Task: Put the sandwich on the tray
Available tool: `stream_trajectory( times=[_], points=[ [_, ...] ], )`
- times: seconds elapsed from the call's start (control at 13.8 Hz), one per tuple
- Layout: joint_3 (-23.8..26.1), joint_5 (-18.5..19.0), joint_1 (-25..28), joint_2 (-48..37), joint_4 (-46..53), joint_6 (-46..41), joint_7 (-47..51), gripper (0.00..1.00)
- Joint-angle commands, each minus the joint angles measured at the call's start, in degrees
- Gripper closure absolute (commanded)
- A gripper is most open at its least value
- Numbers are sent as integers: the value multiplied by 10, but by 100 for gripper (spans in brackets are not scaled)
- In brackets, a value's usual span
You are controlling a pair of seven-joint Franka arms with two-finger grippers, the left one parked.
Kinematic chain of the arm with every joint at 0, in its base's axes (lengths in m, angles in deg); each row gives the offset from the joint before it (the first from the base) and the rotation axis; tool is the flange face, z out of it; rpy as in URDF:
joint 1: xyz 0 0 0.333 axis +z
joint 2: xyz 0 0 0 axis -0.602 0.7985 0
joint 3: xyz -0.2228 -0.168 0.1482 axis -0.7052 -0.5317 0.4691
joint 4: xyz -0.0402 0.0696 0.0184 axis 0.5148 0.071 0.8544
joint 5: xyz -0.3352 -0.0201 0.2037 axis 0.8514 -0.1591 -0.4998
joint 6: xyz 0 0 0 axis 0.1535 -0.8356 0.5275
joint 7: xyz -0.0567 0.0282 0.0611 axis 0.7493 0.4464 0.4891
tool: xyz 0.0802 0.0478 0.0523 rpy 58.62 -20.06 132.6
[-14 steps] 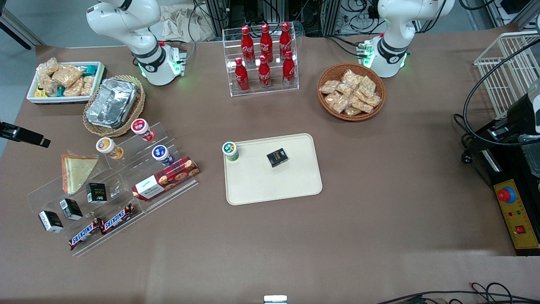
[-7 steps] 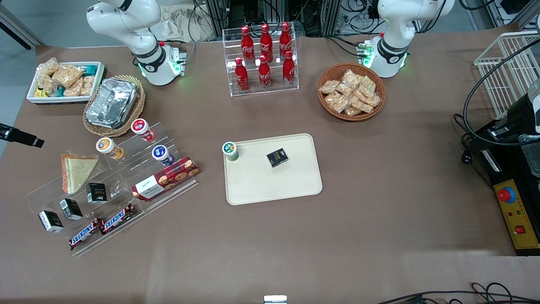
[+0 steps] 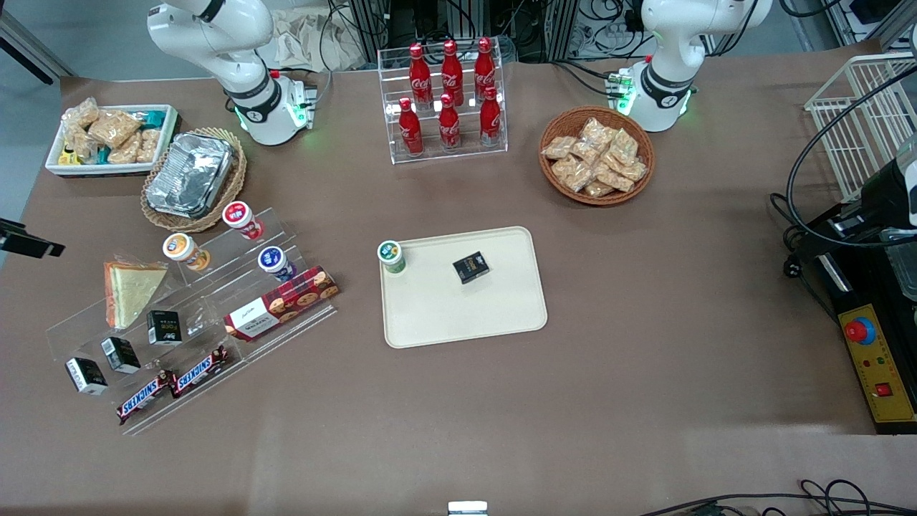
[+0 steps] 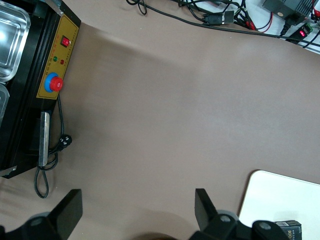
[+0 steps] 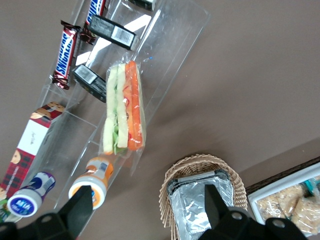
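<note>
The sandwich (image 3: 130, 290), a wrapped wedge with pale bread, lies on the clear stepped stand (image 3: 186, 315) toward the working arm's end of the table. The right wrist view shows its orange and green filling edge (image 5: 124, 107). The cream tray (image 3: 466, 315) lies at the table's middle and holds a green-lidded cup (image 3: 391, 256) and a black box (image 3: 471, 266). My right gripper (image 5: 149, 210) is open and empty, high above the table between the sandwich and the foil basket. In the front view only a dark part of the gripper (image 3: 29, 245) shows at the picture's edge.
The stand also holds three lidded cups, black boxes (image 3: 164, 327), Snickers bars (image 3: 172, 383) and a red biscuit box (image 3: 281, 302). A wicker basket with foil containers (image 3: 192, 175), a white bin of snacks (image 3: 107, 137), a cola rack (image 3: 448, 100) and a snack basket (image 3: 596, 156) stand farther from the camera.
The dark part of my gripper has drawn back toward the working arm's end of the table, so less of it shows in the front view. Nothing else has moved.
</note>
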Motion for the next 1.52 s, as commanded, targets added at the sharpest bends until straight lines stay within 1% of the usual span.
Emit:
stream_trajectory(
  times=[0.0,0.22,0.36,0.65,0.8,1.16,1.3,1.38,1.45],
  points=[
    [4,-5,3,-21,-55,56,-12,1],
    [6,-5,6,-31,-111,119,-14,1],
    [8,-5,10,-38,-143,155,-33,1],
    [9,-6,37,-44,-181,211,-35,1],
    [8,-6,45,-47,-197,238,-35,1],
    [8,-6,47,-42,-244,298,-35,1],
    [8,-6,48,-35,-246,302,-35,1],
    [8,-6,47,-32,-246,304,-35,4],
    [8,-6,47,-30,-246,305,-35,14]
  ],
)
